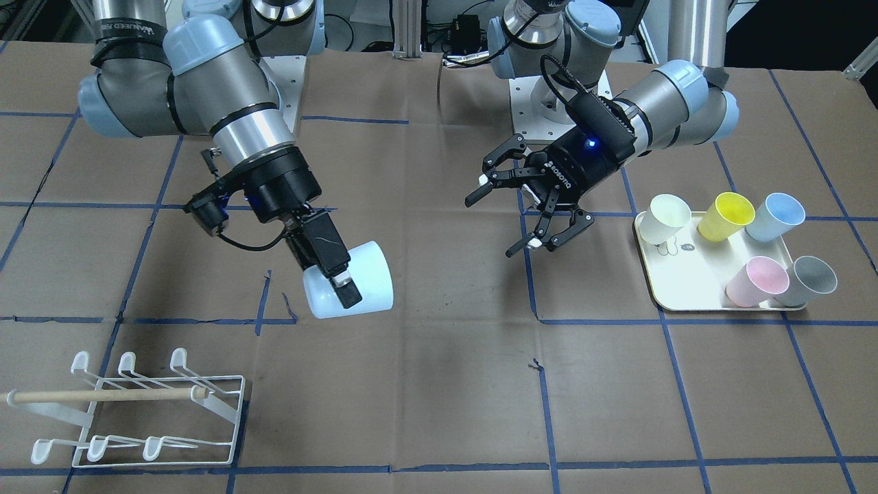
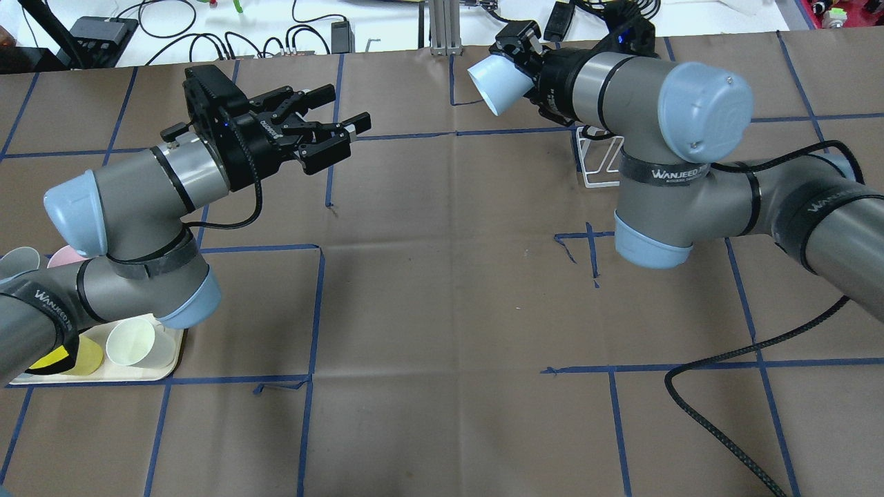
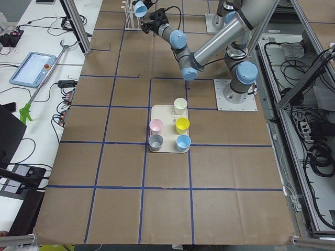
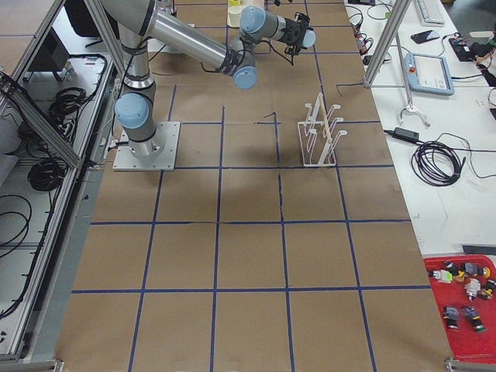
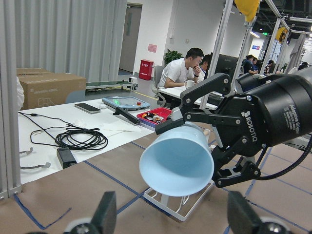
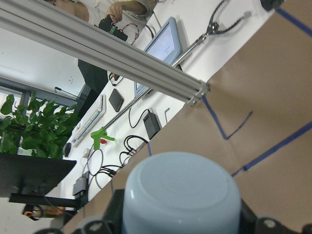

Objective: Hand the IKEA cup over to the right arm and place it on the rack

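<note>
From the front, you see the right end effector (image 1: 346, 287) pinching the cup (image 1: 374, 274) above the table (image 1: 439, 384), inward of the rack (image 1: 137, 395) at the operators' edge, left corner; the left end effector (image 1: 492, 226) is spread. Overhead, the cup's mouth faces it.

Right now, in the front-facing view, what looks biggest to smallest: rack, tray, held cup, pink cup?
1. White wire rack
2. Cream tray
3. Held pale blue cup
4. Pink cup; the held cup hangs off the table, nearer the camera, so that gap is unsure.
</note>
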You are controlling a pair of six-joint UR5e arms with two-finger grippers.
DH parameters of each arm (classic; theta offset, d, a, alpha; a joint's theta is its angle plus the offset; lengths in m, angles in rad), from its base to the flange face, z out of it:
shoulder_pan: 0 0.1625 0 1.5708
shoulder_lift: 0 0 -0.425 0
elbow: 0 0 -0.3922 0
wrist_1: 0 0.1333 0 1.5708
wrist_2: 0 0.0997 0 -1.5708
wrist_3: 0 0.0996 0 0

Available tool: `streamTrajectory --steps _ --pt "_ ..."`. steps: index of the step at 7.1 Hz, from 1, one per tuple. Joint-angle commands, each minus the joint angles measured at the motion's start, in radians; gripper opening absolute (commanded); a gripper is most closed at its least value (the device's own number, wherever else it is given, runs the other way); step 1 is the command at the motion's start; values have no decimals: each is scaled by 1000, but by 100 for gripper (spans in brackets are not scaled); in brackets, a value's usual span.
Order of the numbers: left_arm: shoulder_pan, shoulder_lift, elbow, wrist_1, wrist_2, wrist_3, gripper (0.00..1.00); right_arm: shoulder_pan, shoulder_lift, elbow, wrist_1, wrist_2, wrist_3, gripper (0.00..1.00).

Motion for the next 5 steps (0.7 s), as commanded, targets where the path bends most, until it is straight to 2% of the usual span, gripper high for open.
streamTrajectory --steps 1,2,3,4,5 --pt "-67 38 51 -219 330 -4 90 -60 22 -5 -22 -101 -486 19" --pt "-116 86 104 -450 511 -4 91 -96 38 -12 -46 -107 -602 19" --pt "-159 130 210 -853 719 -20 98 -145 64 -44 -54 -106 -659 19" --pt "-181 141 309 -1097 824 -50 99 -167 97 -99 -75 -107 -734 20" --pt "-181 146 376 -1320 866 -87 99 -173 152 -139 -86 -110 -814 20"
